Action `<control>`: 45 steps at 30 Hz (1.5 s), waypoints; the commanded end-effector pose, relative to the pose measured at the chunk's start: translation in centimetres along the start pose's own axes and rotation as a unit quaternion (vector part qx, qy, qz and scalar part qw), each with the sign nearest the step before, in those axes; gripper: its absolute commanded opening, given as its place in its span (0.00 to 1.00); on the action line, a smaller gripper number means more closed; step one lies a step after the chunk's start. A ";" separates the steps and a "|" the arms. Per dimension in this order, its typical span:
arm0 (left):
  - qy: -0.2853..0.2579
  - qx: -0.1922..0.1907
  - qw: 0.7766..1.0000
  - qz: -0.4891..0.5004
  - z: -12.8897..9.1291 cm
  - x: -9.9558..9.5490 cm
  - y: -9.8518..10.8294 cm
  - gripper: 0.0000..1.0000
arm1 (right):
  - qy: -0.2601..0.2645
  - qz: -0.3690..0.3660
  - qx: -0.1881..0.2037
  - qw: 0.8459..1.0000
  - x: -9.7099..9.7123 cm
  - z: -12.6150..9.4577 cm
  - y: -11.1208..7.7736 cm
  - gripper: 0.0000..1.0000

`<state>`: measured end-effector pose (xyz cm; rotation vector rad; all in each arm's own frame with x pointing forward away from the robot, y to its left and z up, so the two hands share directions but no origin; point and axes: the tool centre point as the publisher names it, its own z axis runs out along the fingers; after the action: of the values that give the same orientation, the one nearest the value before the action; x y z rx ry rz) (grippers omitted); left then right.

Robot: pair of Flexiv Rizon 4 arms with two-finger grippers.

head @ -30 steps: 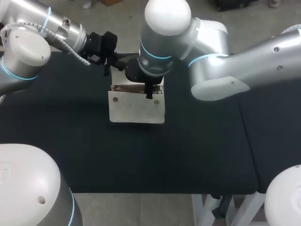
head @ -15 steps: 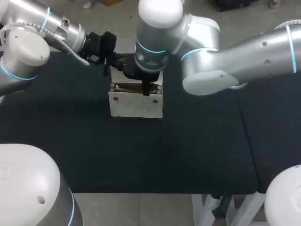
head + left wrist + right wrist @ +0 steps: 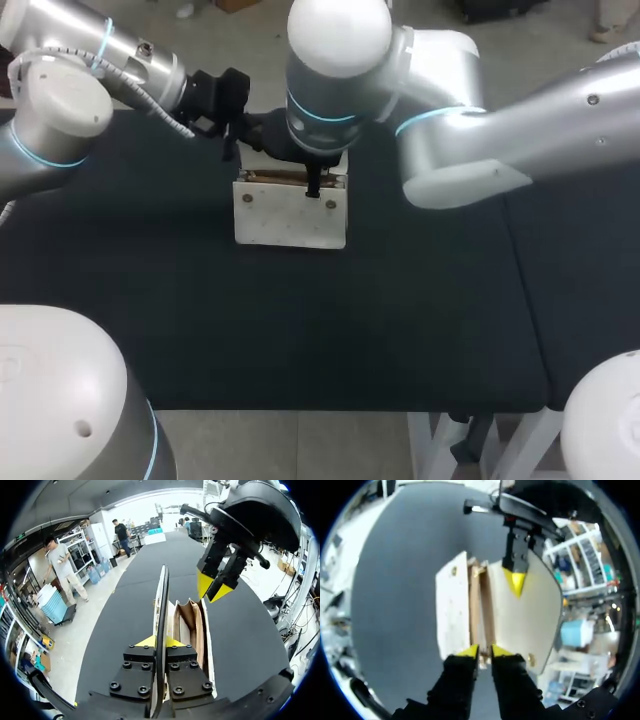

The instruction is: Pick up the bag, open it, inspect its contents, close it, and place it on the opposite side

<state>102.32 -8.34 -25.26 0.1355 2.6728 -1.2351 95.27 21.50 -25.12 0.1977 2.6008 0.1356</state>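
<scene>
The bag [image 3: 290, 212] stood mid-worktop [image 3: 400, 320], its front panel more upright than a second earlier and its mouth narrower. The left end effector [image 3: 160, 641] pinched one white panel, and the right end effector [image 3: 485, 651] was clamped narrowly on the brown inner wall. Closing seemed underway.

Black matte tabletop [image 3: 300, 330] runs left to right across my workspace. Seam [image 3: 526, 300] on the right separates a second black panel [image 3: 590, 280]. White frame legs [image 3: 420, 445] show below the near-right edge.
</scene>
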 end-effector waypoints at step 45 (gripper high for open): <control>-0.085 -0.034 0.989 0.118 5.1 0.6 6.0 0.00 | -0.026 -0.004 -0.034 0.999 9.3 0.5 -0.5 0.00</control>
<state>103.85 -8.27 -32.60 0.3200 2.4958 -1.0318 88.06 22.20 -29.48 0.1593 2.5743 0.2154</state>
